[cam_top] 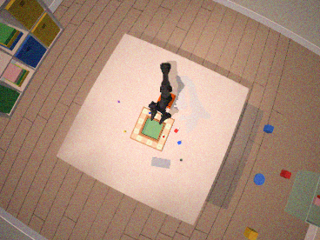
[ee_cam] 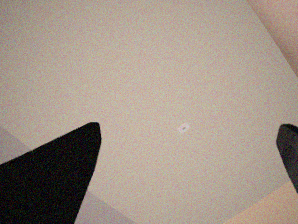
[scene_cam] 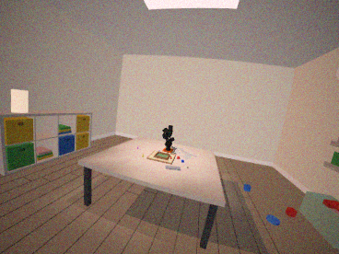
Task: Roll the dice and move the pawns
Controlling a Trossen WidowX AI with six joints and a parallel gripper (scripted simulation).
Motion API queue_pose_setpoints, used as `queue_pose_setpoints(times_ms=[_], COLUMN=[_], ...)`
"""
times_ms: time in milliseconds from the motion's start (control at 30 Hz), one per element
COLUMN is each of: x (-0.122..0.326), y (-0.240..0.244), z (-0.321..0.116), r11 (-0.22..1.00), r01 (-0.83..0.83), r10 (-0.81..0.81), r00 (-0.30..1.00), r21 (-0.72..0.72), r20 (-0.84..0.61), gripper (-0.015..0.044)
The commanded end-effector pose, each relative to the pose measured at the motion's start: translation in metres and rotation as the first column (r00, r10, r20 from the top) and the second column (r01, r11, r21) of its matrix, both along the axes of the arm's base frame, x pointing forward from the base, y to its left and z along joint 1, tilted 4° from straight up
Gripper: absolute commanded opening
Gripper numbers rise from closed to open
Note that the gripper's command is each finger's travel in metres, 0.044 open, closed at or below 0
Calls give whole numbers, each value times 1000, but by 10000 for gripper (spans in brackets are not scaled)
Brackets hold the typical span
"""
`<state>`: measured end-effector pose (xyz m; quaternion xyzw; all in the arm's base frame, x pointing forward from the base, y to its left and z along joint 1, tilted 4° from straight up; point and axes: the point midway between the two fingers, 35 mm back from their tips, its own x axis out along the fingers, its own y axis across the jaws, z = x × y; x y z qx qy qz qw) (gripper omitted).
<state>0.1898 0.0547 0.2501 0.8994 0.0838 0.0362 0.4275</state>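
Note:
The square board (cam_top: 149, 143) has a pale tiled track around a green tray (cam_top: 152, 130) (scene_cam: 162, 155). A red die (cam_top: 176, 130) (scene_cam: 179, 157) and a blue die (cam_top: 179, 143) (scene_cam: 182, 161) lie on the table to the right of the board; their numbers are too small to read. A small red piece, apparently the red pawn (cam_top: 163, 136) (scene_cam: 170, 157), is on the track's right side. A small blue piece, apparently the blue pawn (cam_top: 150, 113), is at the track's back, close to the arm in the top view. My gripper (cam_top: 156, 120) (ee_cam: 189, 132) is open and empty, raised above the board. The arrows cannot be made out.
A grey slab (cam_top: 161, 163) (scene_cam: 173, 167) lies in front of the board, with a small dark piece (cam_top: 181, 160) (scene_cam: 187, 167) to its right. A yellow bit (cam_top: 125, 131) (scene_cam: 143, 155) and a purple bit (cam_top: 118, 102) (scene_cam: 137, 147) lie left of the board.

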Motion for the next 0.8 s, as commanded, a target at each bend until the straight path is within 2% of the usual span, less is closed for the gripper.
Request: queue_pose_setpoints(times_ms=[0, 133, 267, 433, 600, 767], x=[0, 8, 14, 18, 18, 11], y=[1, 21, 45, 74, 102, 127], z=[0, -12, -28, -50, -75, -103], r11=[1000, 971, 864, 630, 315, -32], r01=[-4, -99, -257, -480, -682, -816], r10=[4, 72, 144, 206, 233, 215], r00=[1000, 989, 950, 861, 729, 559], r21=[-11, -219, -433, -611, -660, -578], r20=[-6, -126, -277, -464, -643, -801], gripper=[374, 275, 275, 275, 275, 275])
